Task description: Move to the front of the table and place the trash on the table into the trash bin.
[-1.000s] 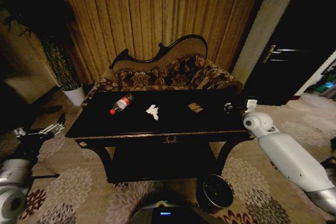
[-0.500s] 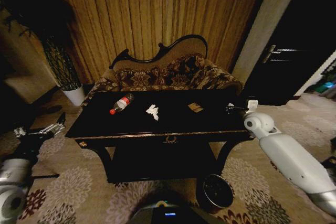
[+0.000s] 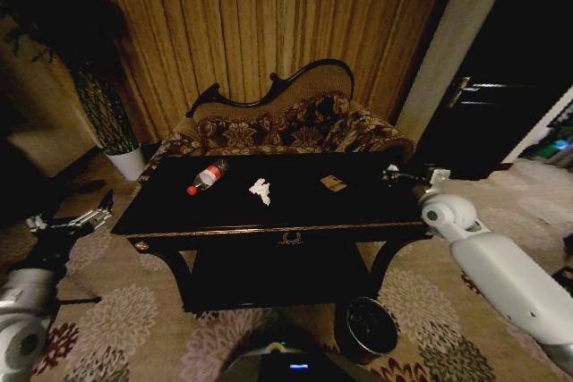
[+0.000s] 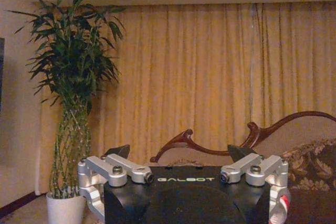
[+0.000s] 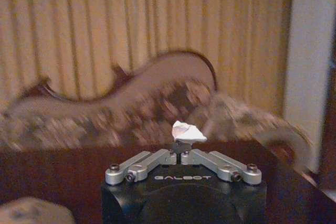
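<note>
Left gripper [image 3: 94,216] spread open, above table height, off the table's [image 3: 269,221] left end at 9 o'clock, well apart from the trash. On the tabletop: bottle [image 3: 207,176], crumpled paper [image 3: 260,190], small tan wrapper [image 3: 333,183]. Right gripper [image 3: 390,173] pinched closed at the table's right end, 3 o'clock from the wrapper, near but apart. Trash bin [image 3: 367,328] on the carpet at 6 o'clock below that end.
</note>
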Controlling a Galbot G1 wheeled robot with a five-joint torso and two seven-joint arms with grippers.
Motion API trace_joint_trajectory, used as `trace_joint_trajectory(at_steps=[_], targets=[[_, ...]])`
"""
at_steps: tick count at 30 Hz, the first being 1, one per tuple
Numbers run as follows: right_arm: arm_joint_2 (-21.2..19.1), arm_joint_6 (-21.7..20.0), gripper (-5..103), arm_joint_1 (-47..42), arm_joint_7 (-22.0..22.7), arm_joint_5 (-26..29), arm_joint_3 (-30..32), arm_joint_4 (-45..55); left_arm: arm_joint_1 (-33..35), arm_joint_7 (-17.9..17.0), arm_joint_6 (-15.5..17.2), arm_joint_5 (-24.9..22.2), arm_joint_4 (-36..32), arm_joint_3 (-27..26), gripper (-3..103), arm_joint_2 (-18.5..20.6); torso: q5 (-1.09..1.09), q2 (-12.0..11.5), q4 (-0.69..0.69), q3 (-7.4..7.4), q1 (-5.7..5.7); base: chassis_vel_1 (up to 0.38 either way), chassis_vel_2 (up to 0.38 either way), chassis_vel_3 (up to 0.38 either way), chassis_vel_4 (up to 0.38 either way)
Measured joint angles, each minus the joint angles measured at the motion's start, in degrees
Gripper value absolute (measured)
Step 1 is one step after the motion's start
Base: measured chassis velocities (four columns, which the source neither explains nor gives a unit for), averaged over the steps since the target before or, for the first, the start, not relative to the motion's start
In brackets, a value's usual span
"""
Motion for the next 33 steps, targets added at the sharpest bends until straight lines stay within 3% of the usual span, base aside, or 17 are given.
trace_joint_trajectory(at_steps=[1, 9, 18, 33], targets=[[0.32, 2.19, 0, -1.74, -0.43, 0.04, 1.04, 1.92, 0.06, 0.0, 0.03, -0.07, 0.01, 0.24, 100, -0.01, -0.01, 0.0, 0.0, 0.0, 0.0, 0.0, 0.0, 0.0, 0.0], [1.38, 4.82, 0, -9.6, -0.61, -3.36, 4.41, 8.76, -0.08, 0.02, -0.66, -0.41, 1.33, 0.78, 100, 0.63, 0.0, 0.0, 0.0, 0.0, 0.0, 0.0, 0.0, 0.0, 0.0], [3.29, 4.51, 0, -14.18, 3.14, -4.2, 7.0, 16.08, -2.16, 0.03, -0.66, -1.86, 2.8, 1.41, 100, 3.57, -0.01, 0.0, 0.0, 0.0, 0.0, 0.0, 0.0, 0.0, 0.0], [5.12, 3.45, 0, -17.89, 3.46, -6.38, 9.86, 18.73, -2.96, 0.22, -0.6, -2.06, 4.24, 2.13, 100, 5.18, 0.0, 0.0, 0.0, 0.0, 0.0, 0.0, 0.0, 0.0, 0.0]])
